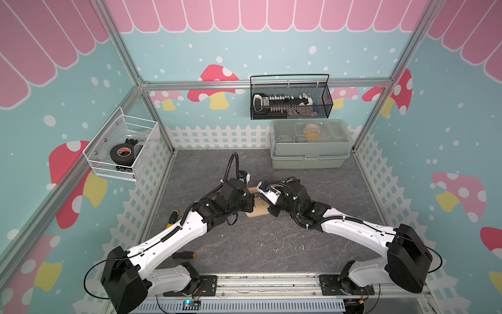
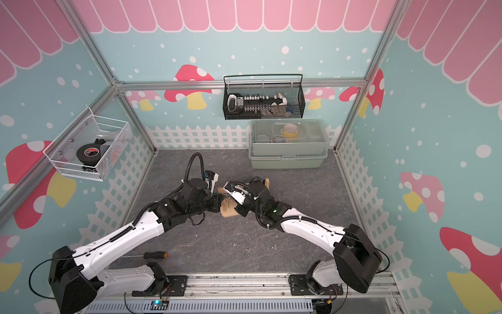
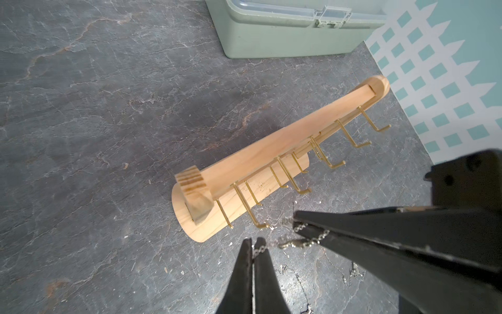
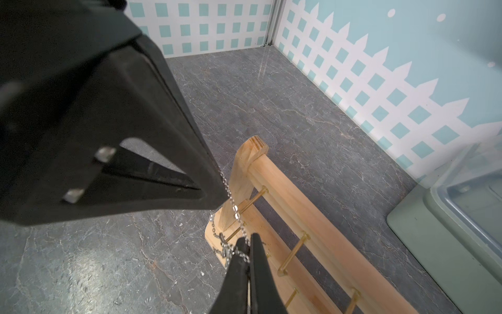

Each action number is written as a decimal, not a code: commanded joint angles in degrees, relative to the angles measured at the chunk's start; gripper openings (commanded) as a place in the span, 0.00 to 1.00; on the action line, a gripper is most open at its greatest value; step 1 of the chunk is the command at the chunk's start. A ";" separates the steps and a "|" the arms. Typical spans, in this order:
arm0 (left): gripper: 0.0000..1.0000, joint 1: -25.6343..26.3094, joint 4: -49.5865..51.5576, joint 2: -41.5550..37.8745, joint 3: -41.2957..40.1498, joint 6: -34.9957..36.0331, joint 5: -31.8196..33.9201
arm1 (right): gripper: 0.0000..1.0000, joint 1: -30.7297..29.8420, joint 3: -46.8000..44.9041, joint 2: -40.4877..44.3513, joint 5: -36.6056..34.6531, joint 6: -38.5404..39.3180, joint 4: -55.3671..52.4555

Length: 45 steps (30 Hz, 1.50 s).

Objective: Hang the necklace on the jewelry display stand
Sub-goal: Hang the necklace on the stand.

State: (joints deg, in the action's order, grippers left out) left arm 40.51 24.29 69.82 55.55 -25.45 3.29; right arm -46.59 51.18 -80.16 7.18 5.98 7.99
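Note:
The jewelry display stand (image 3: 252,163) is a light wooden rack with gold hooks (image 3: 296,187), standing on the grey floor between my two wrists (image 1: 256,211). The necklace (image 3: 288,244), a thin silver chain with a gold clasp, stretches between both grippers just in front of the hooks at the stand's near end. My left gripper (image 3: 254,242) is shut on one part of the chain. My right gripper (image 4: 248,239) is shut on another part, with the chain (image 4: 231,199) rising from it to the left fingers (image 4: 163,136). Slack chain (image 3: 334,265) trails below over the floor.
A grey-green lidded box (image 1: 307,160) stands at the back right, close behind the stand. Two screwdrivers lie at the left, one (image 1: 184,255) near the front rail and one (image 1: 172,218) under the left arm. A black mesh basket (image 1: 290,100) and a white wire basket (image 1: 122,146) hang on the walls.

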 commanded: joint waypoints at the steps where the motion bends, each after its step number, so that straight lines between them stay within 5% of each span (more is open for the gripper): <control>1: 0.00 -0.94 -1.87 0.86 1.98 1.00 -0.81 | 0.06 0.64 0.54 -1.13 0.81 1.62 2.21; 45: 0.00 -2.28 -1.79 2.78 -1.63 -0.35 -0.50 | 0.12 1.66 1.38 -1.27 2.64 0.51 1.26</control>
State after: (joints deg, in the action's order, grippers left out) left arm 38.63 23.22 72.97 54.78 -25.52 1.93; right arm -45.36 51.18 -82.98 9.06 5.74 10.22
